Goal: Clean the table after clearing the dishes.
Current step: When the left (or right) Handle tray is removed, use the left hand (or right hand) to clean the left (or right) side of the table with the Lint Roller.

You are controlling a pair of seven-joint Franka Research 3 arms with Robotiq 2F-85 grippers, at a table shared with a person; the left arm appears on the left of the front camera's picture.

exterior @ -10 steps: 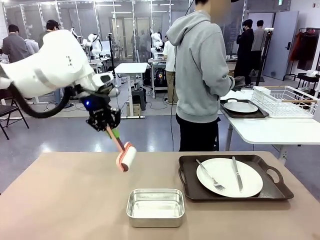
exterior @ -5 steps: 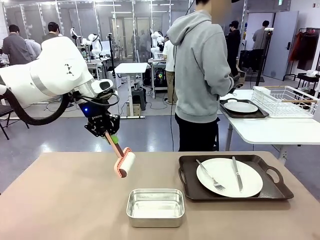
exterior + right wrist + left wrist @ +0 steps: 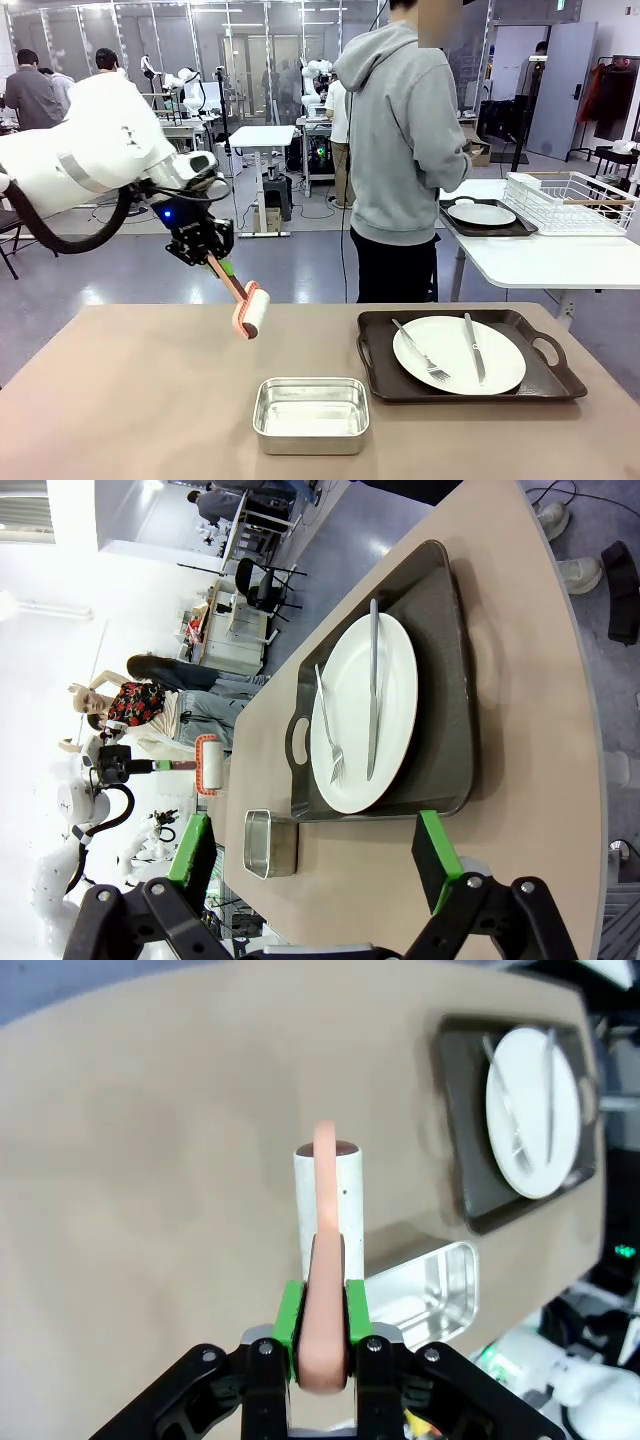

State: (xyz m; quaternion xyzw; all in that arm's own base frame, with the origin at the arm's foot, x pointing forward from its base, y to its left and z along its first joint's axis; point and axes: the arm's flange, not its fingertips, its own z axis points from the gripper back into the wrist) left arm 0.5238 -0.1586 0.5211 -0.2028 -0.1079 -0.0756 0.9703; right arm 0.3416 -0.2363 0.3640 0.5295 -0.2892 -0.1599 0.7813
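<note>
- Slightly raised was the lint roller (image 3: pixel 250 310) against half a second earlier; the left gripper (image 3: pixel 212 258) was lifted with it, and little else was moved.
- Left gripper was seen clamped on the roller's pink handle, with the roller held in the air over the table (image 3: pixel 120 400), at 11 o'clock from the steel pan (image 3: pixel 311 412).
- Right gripper (image 3: pixel 315 855) was spread wide, nothing held.
- One plate (image 3: pixel 458 355) with fork and knife was left on the dark tray (image 3: pixel 548 385), at 2 o'clock from the pan.
- A second tray (image 3: pixel 482 228) with a plate was set on the white table, at 1 o'clock, by the person (image 3: pixel 400 150).
- Clearing was judged done; rolling of the tabletop was not yet begun.
</note>
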